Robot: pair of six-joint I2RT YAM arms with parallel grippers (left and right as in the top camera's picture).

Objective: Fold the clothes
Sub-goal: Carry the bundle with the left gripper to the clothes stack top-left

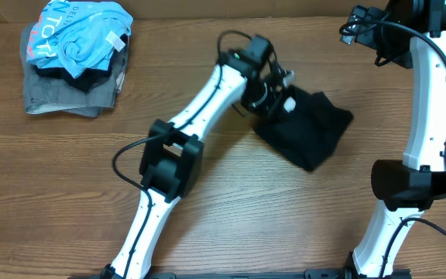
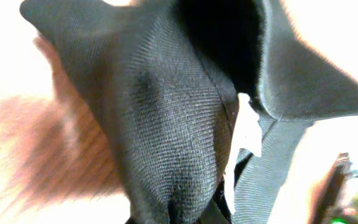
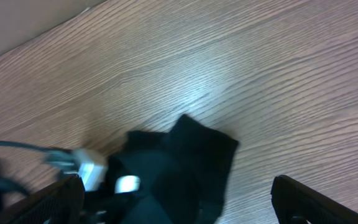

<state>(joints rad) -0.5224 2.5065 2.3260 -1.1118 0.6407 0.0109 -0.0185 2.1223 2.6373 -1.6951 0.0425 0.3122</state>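
Observation:
The black shirt (image 1: 310,128) is being lifted in a bunch from the wooden table, right of centre. My left gripper (image 1: 272,94) is at its upper left edge, shut on a fold of the fabric. In the left wrist view the black shirt (image 2: 166,112) fills the frame, lifted and pinched at the bottom, with its white tag (image 2: 247,134) hanging beside a seam. My right gripper (image 1: 360,27) is held high at the back right, open and empty. In the right wrist view the right gripper (image 3: 176,193) spreads wide above the shirt (image 3: 191,162).
A pile of other clothes sits at the back left: a light blue garment (image 1: 76,35) with lettering on top of a grey folded garment (image 1: 60,93). The table's back edge (image 3: 17,37) runs behind them.

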